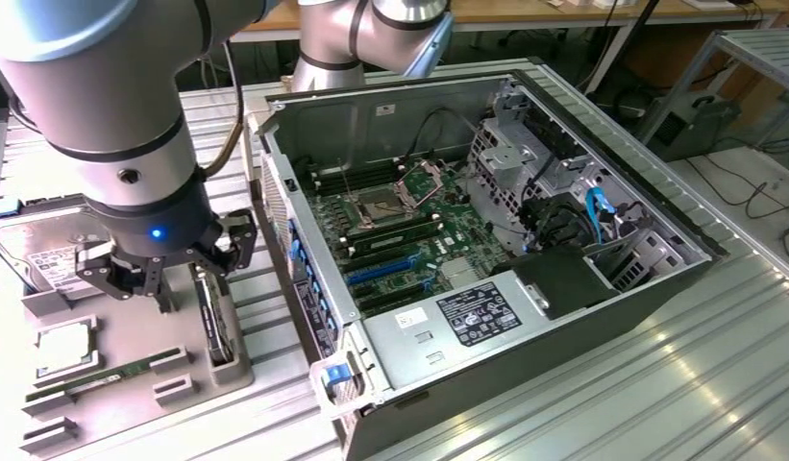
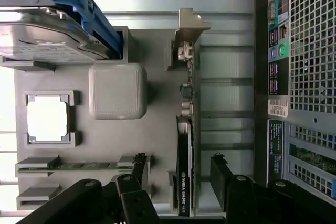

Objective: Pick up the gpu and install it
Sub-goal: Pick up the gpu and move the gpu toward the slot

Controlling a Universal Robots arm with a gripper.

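Observation:
The gpu is a thin black card standing on edge in a slot of the grey parts tray, at the exterior view's left beside the open computer case. In the wrist view I see the gpu edge-on, with its silver bracket at the far end. My gripper hangs just above the tray. Seen from the wrist, the gripper is open, its black fingers standing on either side of the card without touching it.
The tray also holds a hard drive, a square processor and a green memory stick. Inside the case lie the motherboard with blue card slots and a power supply. The case's rear panel stands close by the tray.

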